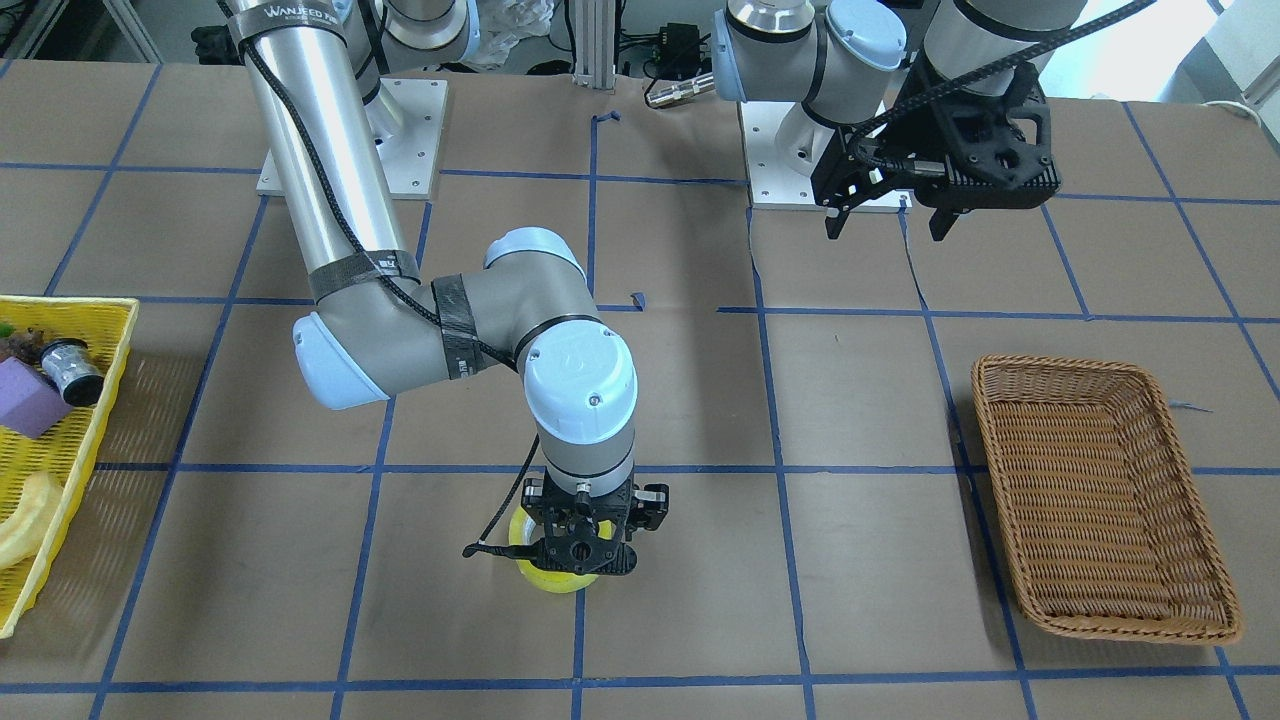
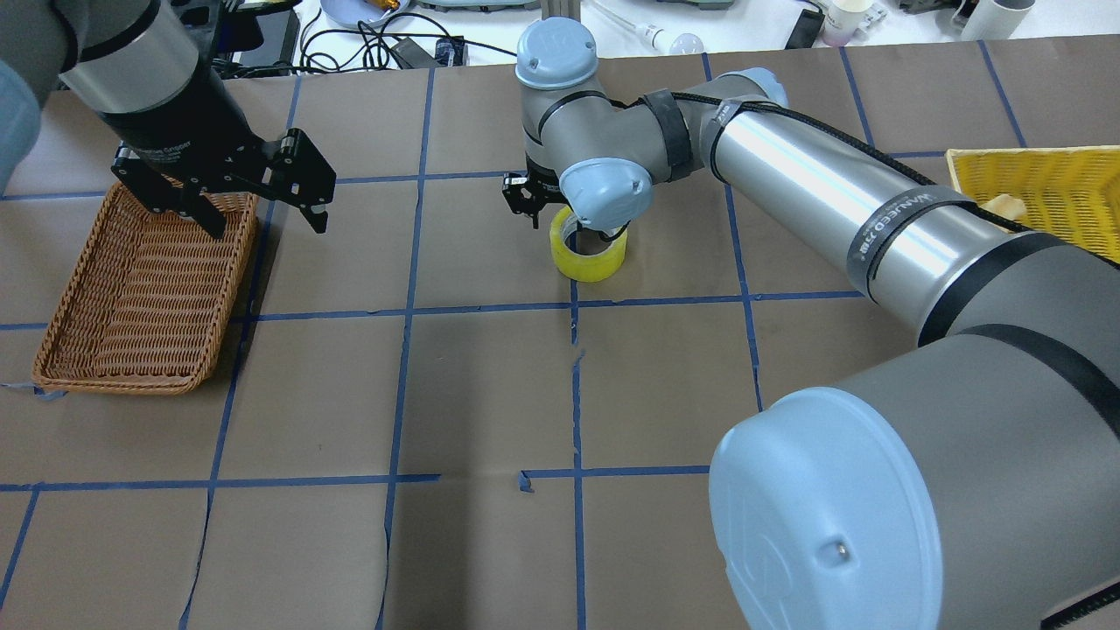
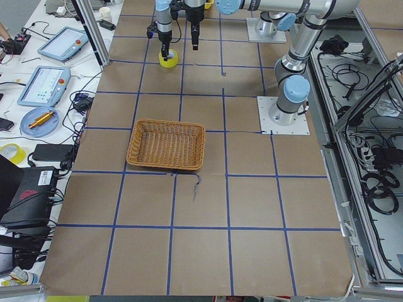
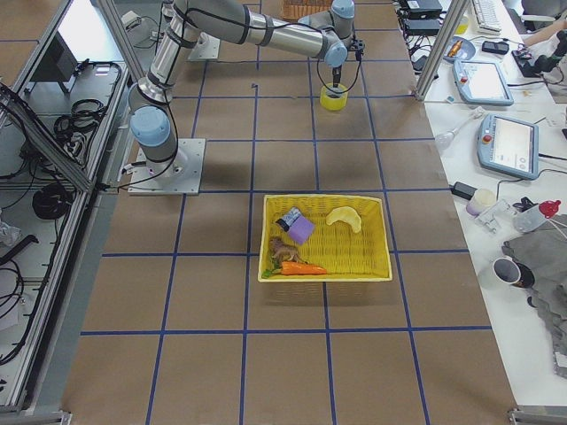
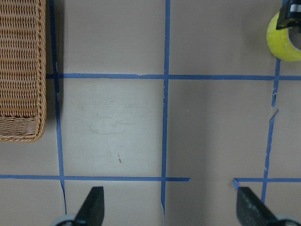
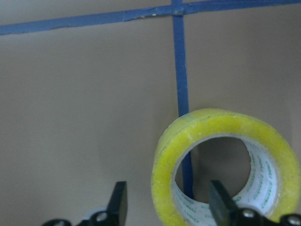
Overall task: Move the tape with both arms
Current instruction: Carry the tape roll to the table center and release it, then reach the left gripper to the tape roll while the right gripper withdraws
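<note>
Overhead exterior view, from its 9 o'clock edge across: a shallow rectangular basket of brown woven wicker (image 2: 131, 297) stands on the brown paper-covered table (image 2: 490, 394), which is ruled with blue tape lines (image 2: 402, 367). Over the basket's 1 o'clock corner hangs the black two-finger left gripper (image 2: 267, 229). It is clear of the table, with its jaws spread wide and nothing between them. The left wrist-mounted view shows both fingers (image 5: 94, 205) far apart above bare paper, the wicker basket at 9 to 10 o'clock and the yellow roll at 2 o'clock.

Towards the overhead view's 12 o'clock, well apart from the wicker basket, the translucent yellow roll of packing tape (image 2: 591, 254) lies flat on the table, hole upward. It sits on a blue line, just on the 12 o'clock side of a grid crossing. The silver-grey right arm (image 2: 814, 192) reaches in from 4 o'clock, and its black right gripper (image 6: 169, 207) points down at the roll. In the right wrist-mounted view the jaws are part open and straddle the roll's wall at about its 8 o'clock. One finger (image 6: 218, 202) stands inside the whitish core and the other outside, with a gap showing between that outer finger and the yellow wall. Whether the inner finger touches the tape I cannot tell.

At 2 o'clock sits a yellow plastic mesh basket (image 2: 1032, 175). The exterior right view shows a purple block (image 4: 302, 228), a small silvery spool (image 4: 289, 218), a pale yellow banana shape (image 4: 344, 218) and an orange carrot (image 4: 301, 268) in it.
</note>
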`<action>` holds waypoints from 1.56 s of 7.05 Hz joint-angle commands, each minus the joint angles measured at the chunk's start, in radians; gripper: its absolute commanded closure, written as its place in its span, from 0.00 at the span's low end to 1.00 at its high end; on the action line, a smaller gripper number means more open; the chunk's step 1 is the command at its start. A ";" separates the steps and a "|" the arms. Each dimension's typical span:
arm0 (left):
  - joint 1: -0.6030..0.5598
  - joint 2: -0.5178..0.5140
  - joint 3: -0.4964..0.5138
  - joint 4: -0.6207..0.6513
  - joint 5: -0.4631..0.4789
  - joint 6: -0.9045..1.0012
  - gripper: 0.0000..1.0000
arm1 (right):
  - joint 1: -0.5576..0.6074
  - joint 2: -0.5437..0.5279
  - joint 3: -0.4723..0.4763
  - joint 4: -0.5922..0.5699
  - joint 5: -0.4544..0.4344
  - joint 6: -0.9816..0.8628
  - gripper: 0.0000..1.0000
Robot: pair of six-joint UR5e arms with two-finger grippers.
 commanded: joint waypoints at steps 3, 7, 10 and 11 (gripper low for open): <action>0.006 -0.164 -0.076 0.214 0.003 -0.033 0.00 | -0.166 -0.207 0.017 0.225 -0.062 -0.230 0.00; -0.161 -0.425 -0.083 0.542 -0.157 -0.904 0.00 | -0.348 -0.533 0.135 0.500 -0.061 -0.452 0.00; -0.321 -0.615 -0.004 0.774 -0.143 -1.250 0.06 | -0.344 -0.605 0.166 0.588 -0.057 -0.457 0.00; -0.333 -0.642 0.007 0.776 -0.143 -1.267 0.06 | -0.344 -0.599 0.166 0.587 -0.054 -0.446 0.00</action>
